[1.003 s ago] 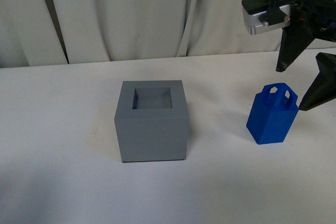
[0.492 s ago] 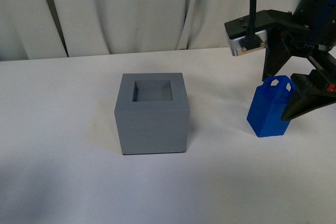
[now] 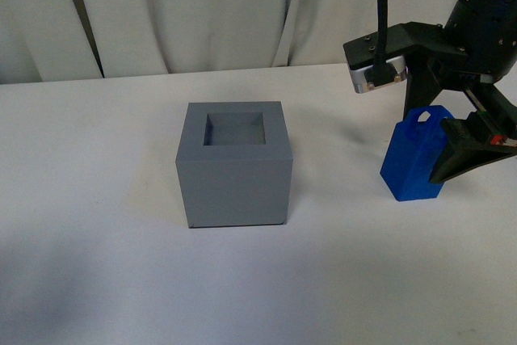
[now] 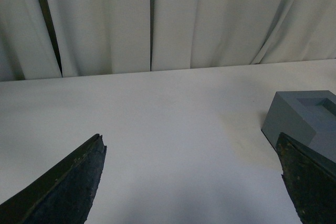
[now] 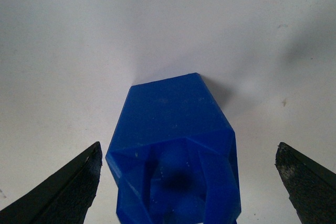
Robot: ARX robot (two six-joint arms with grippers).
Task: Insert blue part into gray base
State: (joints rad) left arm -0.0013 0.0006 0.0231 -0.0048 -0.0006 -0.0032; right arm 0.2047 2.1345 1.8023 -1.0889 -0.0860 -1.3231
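Note:
The gray base (image 3: 234, 163), a matte cube with a square recess in its top, stands mid-table. The blue part (image 3: 414, 161) stands upright on the table to its right, handle up. My right gripper (image 3: 422, 147) is open and straddles the blue part, one finger (image 3: 420, 94) behind it and one (image 3: 472, 151) in front. In the right wrist view the blue part (image 5: 176, 145) sits between the spread fingertips of the right gripper (image 5: 187, 148), with a gap on both sides. My left gripper (image 4: 191, 140) is open over bare table, with the gray base (image 4: 302, 114) just past one finger (image 4: 310, 182).
The white table (image 3: 97, 199) runs back to a pale curtain (image 3: 202, 14) along its far edge. A dark vertical strip (image 3: 81, 14) shows between the curtain folds at the back left. The left arm does not show in the front view.
My right gripper has come down and moved left, from above and to the right of the blue part to straddling it. The blue part and gray base have stayed put.

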